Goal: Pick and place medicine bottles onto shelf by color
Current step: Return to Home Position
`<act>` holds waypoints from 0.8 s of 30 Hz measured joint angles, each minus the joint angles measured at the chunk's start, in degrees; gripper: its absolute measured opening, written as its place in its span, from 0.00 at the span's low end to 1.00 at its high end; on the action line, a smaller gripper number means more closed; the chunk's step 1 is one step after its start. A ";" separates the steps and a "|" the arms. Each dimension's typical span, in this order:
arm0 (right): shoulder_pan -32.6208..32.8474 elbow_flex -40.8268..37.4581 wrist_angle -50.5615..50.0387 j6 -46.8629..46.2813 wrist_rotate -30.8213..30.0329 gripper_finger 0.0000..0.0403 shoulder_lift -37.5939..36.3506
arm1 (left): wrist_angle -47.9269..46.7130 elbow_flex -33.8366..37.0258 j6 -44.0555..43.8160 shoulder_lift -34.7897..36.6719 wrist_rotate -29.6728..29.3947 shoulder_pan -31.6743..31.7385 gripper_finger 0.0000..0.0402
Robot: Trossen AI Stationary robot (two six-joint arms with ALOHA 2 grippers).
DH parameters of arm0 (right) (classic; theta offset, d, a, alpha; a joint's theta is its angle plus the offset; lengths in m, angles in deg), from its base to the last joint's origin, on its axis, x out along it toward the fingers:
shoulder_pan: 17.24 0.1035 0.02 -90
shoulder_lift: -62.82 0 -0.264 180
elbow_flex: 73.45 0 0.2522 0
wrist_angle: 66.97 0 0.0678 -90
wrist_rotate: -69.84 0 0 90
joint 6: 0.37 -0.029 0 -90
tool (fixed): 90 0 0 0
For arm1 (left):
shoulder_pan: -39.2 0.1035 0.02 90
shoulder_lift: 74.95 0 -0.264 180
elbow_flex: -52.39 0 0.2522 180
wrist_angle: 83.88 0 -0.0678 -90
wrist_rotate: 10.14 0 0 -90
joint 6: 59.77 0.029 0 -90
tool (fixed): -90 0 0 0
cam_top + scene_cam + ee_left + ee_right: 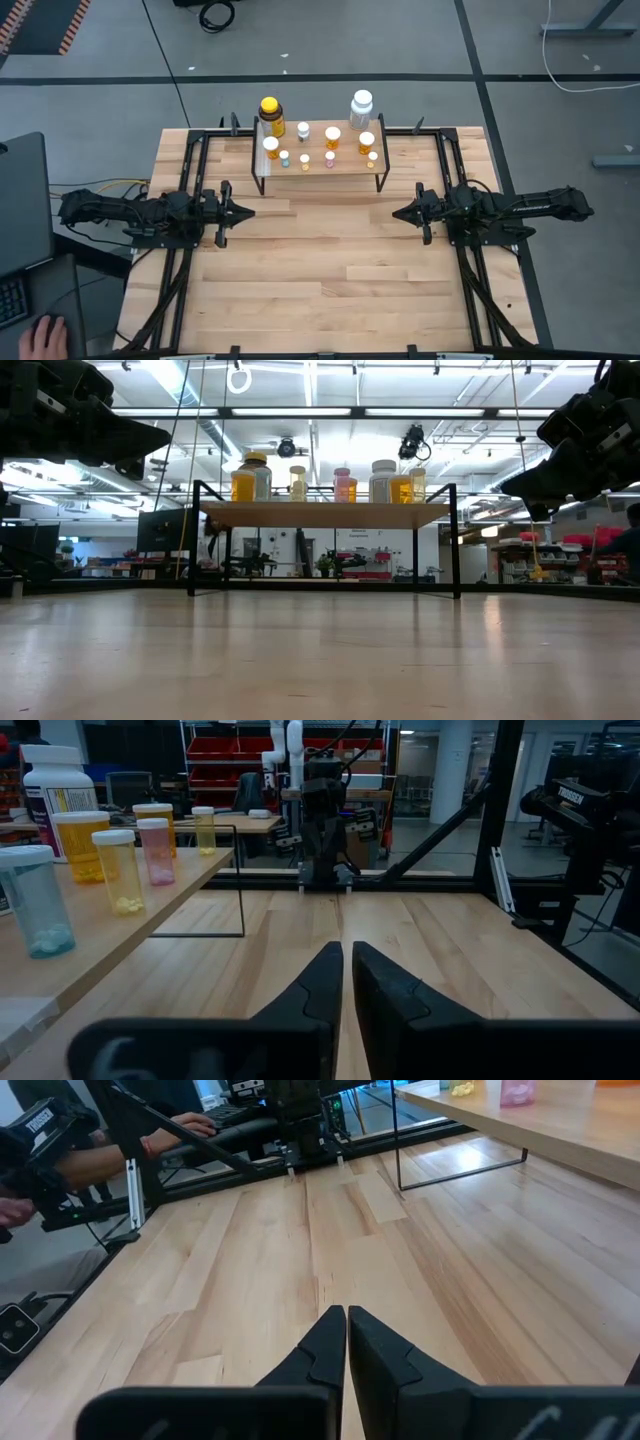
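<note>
Left gripper [248, 211], right gripper [397, 212]: fingers pressed together, empty, facing each other, well apart above the table [330, 280]. Medicine bottles [332, 134]: upright on the shelf [345, 166], at the table's far edge.

Medicine bottles [340, 484] are standing in several rows on the shelf [325, 515]; the left arm [70, 415] and right arm [590, 445] are hanging above the surface [320, 660].

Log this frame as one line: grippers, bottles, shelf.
left gripper: shut, empty, in front of shelf | right gripper: shut, empty, facing left gripper | medicine bottles: all in view stand on shelf
</note>
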 joint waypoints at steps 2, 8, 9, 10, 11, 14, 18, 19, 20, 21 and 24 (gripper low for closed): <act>-0.01 0.00 0.00 -0.01 0.00 0.06 0.00 | -0.01 0.00 0.00 0.01 0.00 0.01 0.09; 0.00 0.00 0.00 0.01 0.00 0.06 -0.02 | -0.01 0.00 0.00 0.00 0.01 0.00 0.06; 0.01 0.00 0.00 0.00 0.00 0.06 0.00 | 0.00 0.00 -0.01 -0.01 0.00 0.01 0.06; 0.00 0.00 0.00 0.02 0.00 0.06 -0.02 | -0.01 0.00 0.00 0.00 0.01 0.00 0.06; 0.01 0.00 0.00 0.00 0.00 0.06 -0.01 | 0.01 0.00 -0.01 -0.01 0.01 0.01 0.06; 0.01 0.00 0.00 0.00 0.00 0.06 -0.01 | -0.01 0.00 0.00 0.01 0.02 0.01 0.06; 0.00 0.00 0.00 0.00 0.00 0.06 -0.01 | -0.01 0.00 0.00 -0.01 0.01 0.01 0.08; -0.01 0.00 0.00 0.00 0.00 0.06 -0.02 | -0.01 0.00 0.00 -0.01 0.00 -0.01 0.08; -0.02 0.00 0.00 0.02 0.00 0.06 0.00 | -0.01 0.00 0.00 0.01 0.00 0.00 0.08; 0.00 0.00 0.00 0.01 0.00 0.06 -0.01 | 0.00 0.00 0.00 -0.01 0.01 0.01 0.09; 0.01 0.00 0.00 0.00 0.00 0.06 -0.01 | 0.01 0.00 0.00 0.00 0.00 0.01 0.08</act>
